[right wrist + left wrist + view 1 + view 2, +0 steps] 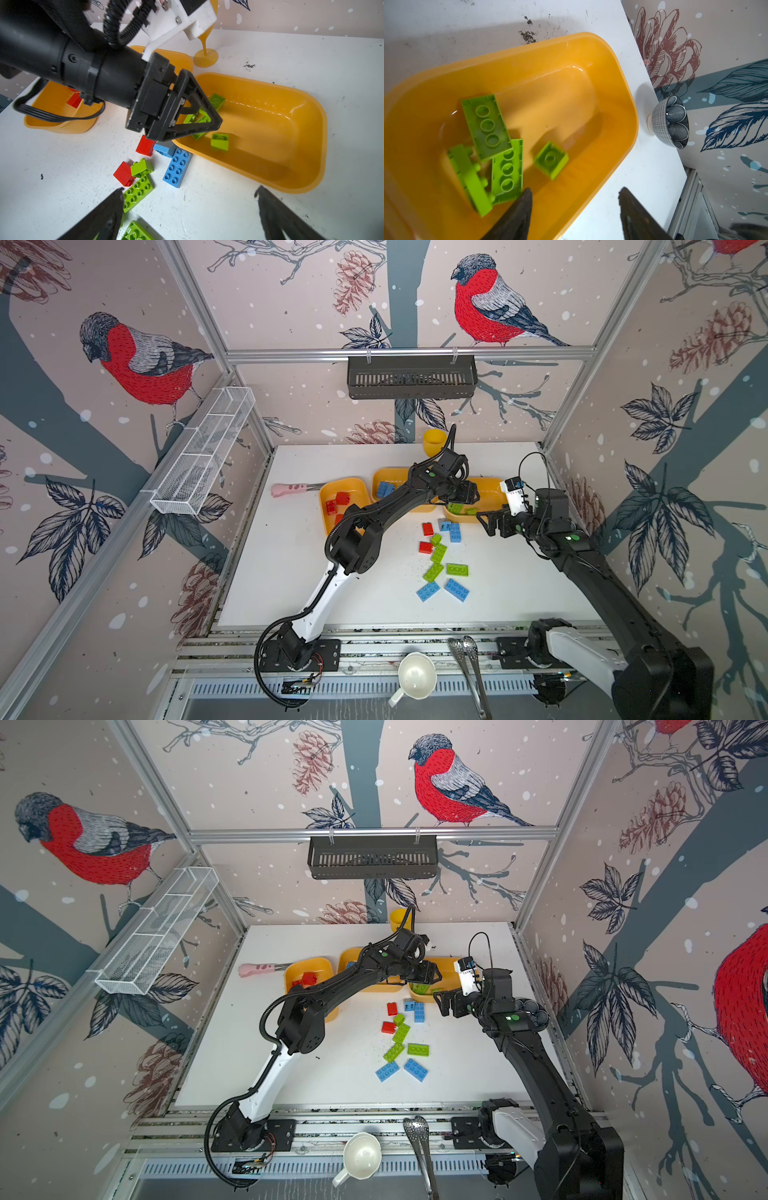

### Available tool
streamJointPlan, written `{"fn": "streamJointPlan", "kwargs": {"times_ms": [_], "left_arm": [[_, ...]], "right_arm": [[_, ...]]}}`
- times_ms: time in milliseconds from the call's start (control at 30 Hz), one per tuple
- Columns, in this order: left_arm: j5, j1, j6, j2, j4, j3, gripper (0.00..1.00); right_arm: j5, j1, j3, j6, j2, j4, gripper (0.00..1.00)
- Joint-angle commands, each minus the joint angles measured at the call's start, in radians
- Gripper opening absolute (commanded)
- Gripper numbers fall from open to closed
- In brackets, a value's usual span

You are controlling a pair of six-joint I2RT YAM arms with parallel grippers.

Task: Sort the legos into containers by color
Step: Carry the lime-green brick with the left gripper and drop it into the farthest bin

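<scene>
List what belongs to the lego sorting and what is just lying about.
Job: loose legos; red-brick tray; blue-brick tray; green-brick tray.
Lying about: yellow goblet; pink utensil; white mesh basket; black basket; patterned bowl; white cup; metal tongs.

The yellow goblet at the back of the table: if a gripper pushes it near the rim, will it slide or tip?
Probably tip: the yellow goblet stands upright on a thin stem over a small round foot, with the cup up top. It looks like plastic, so likely light and easily knocked. Once down, its round cup might roll.
</scene>
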Motion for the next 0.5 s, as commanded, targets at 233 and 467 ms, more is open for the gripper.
{"fn": "streamJointPlan", "kwargs": {"times_ms": [233, 467], "left_arm": [[-0.159, -0.001, 0.104, -0.343, -0.113, -0.352, 0.78], [-0.210, 0.023, 0.138, -0.620, -0.135, -0.651, 0.97]], "right_arm": [[-0.130, 0.007, -0.007, -0.034, -0.008, 0.015, 0.99], [-0.170, 0.099, -0.001, -0.114, 0.009, 0.015, 0.99]]}}
